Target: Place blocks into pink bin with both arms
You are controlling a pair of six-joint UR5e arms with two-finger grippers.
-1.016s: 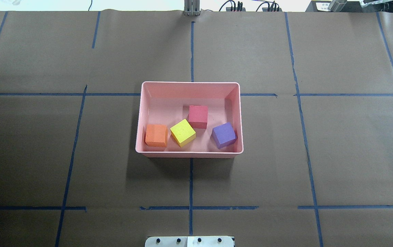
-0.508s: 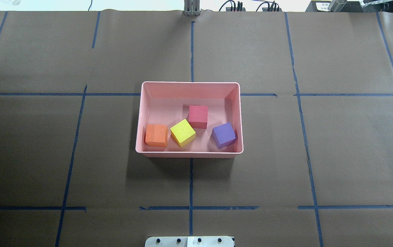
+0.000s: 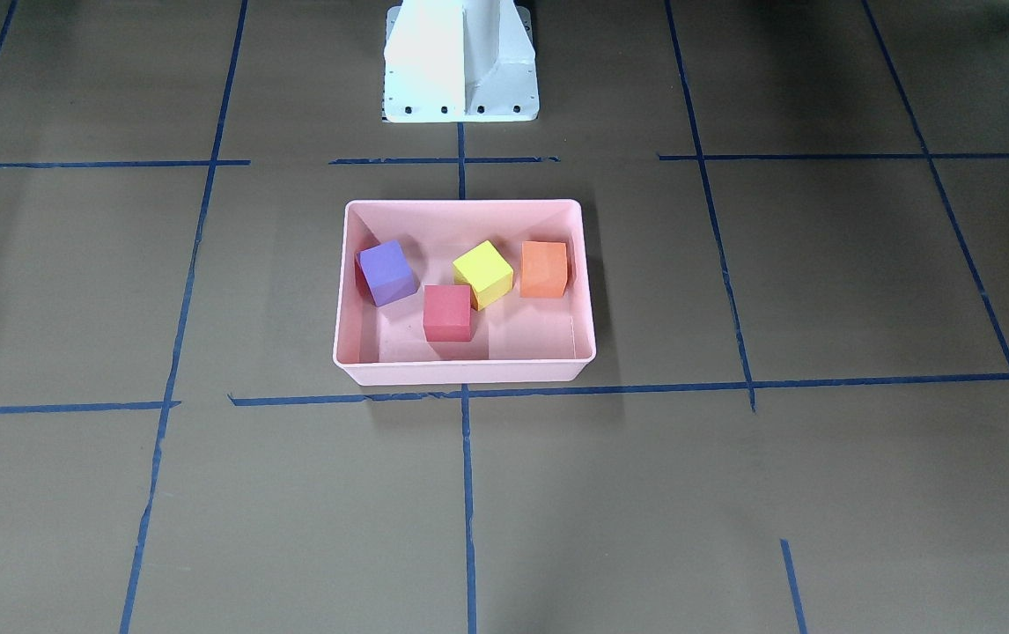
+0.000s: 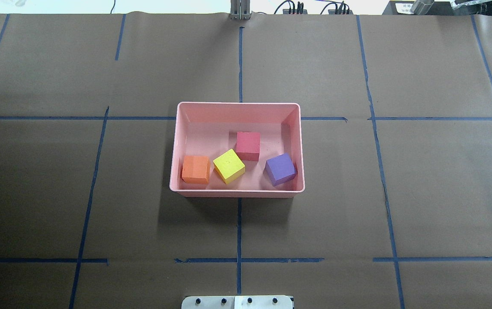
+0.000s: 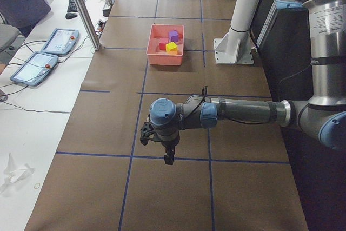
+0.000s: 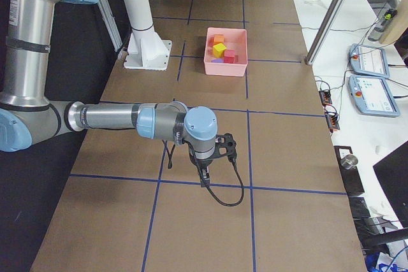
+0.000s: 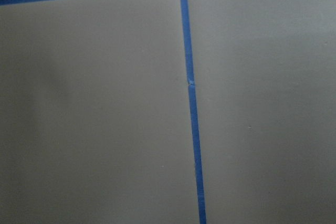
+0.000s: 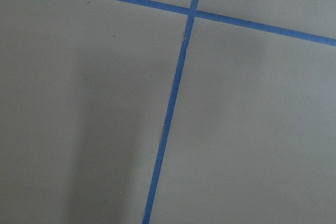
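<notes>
The pink bin [image 4: 237, 104] sits at the middle of the table. Inside it lie the orange block [image 4: 195, 169], the yellow-green block [image 4: 229, 166], the red block [image 4: 248, 145] and the purple block [image 4: 280, 168], all but the red one toward the bin's near side. The bin also shows in the front view [image 3: 465, 205]. Neither gripper shows in the overhead, front or wrist views. The left gripper [image 5: 160, 145] hangs over bare table far from the bin in the exterior left view. The right gripper [image 6: 215, 151] does the same in the exterior right view. I cannot tell whether either is open or shut.
The white pedestal base [image 3: 460, 62] stands just behind the bin on the robot's side. Blue tape lines cross the brown paper. A metal post [image 5: 81, 9] and operator tablets [image 5: 57, 40] stand past the far table edge. Both wrist views show only paper and tape.
</notes>
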